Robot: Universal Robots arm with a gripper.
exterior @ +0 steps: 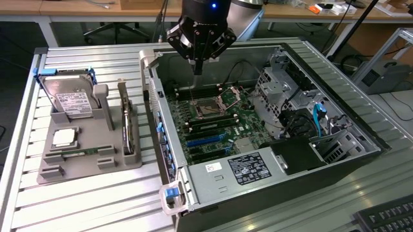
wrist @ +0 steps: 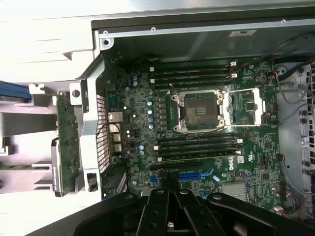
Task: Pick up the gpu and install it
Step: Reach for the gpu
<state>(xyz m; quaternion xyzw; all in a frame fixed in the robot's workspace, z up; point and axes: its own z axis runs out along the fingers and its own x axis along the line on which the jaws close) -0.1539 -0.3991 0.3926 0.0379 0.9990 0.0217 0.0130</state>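
The gpu (exterior: pixel 127 123) stands on its edge in a slot of the grey holder (exterior: pixel 84 170), at the exterior view's left of the open computer case (exterior: pixel 169 145). In the wrist view the gpu (wrist: pixel 66 142) appears as a green board just outside the case's perforated rear panel (wrist: pixel 102 130). My gripper (exterior: pixel 198 71) hangs over the far end of the motherboard (exterior: pixel 240 120), well apart from the gpu. Its fingers point down, shut with nothing between them. Seen from the wrist, the gripper (wrist: pixel 170 189) is above the blue-tipped expansion slots (wrist: pixel 197 174).
The grey holder also carries a silver hard drive (exterior: pixel 72 99), a square processor (exterior: pixel 65 137) and a narrow memory stick (exterior: pixel 81 153). Inside the case are the open processor socket (wrist: pixel 198 111), a power supply (exterior: pixel 248 169) and drive cages (exterior: pixel 284 87). A keyboard (exterior: pixel 387 217) lies at the near right.
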